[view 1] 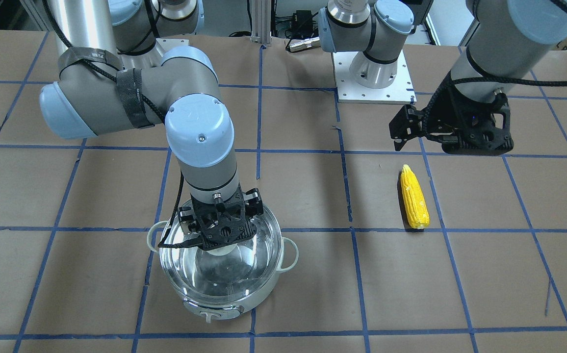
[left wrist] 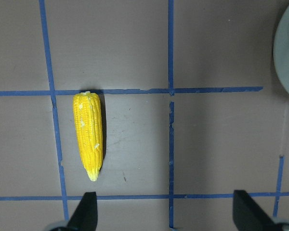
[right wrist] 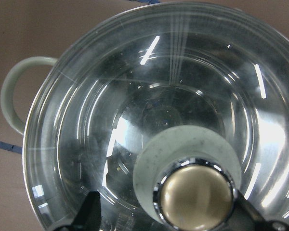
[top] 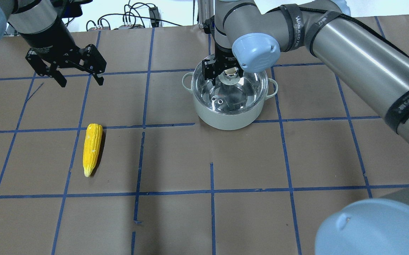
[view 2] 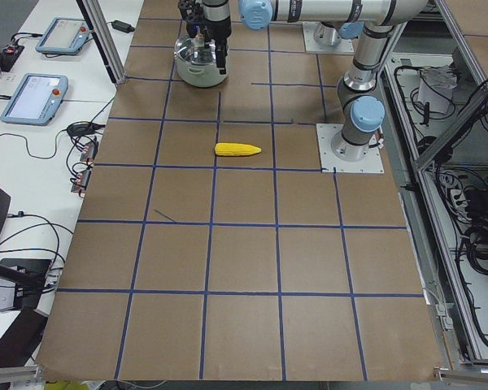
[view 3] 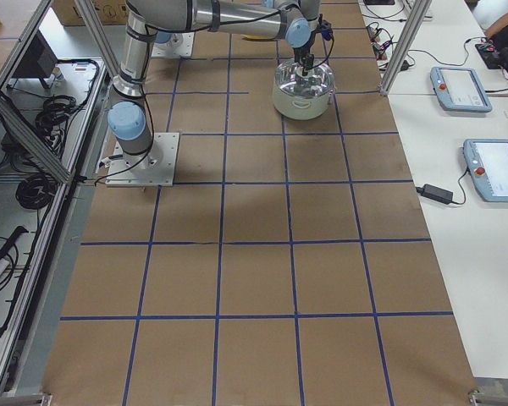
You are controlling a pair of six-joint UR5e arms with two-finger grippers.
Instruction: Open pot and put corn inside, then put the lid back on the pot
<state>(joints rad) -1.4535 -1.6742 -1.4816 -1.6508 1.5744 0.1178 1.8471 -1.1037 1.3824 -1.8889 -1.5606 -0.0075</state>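
The steel pot (view 1: 224, 300) stands on the table with the glass lid (view 1: 251, 257) on it; both show in the overhead view, pot (top: 225, 118) and lid (top: 241, 94). My right gripper (top: 228, 73) is open, its fingers on either side of the lid's knob (right wrist: 197, 195), low over the lid. The yellow corn (top: 92, 148) lies flat on the table, far from the pot. My left gripper (top: 81, 82) is open and empty, held above the table behind the corn (left wrist: 88, 134), which lies beyond its fingertips (left wrist: 86, 209).
The table is brown paper with a blue tape grid (top: 211, 193). The left arm's base plate (view 1: 374, 78) sits at the table's back. The pot's loop handle (right wrist: 12, 94) sticks out to the side. Tablets and cables lie on side benches (view 3: 478, 161).
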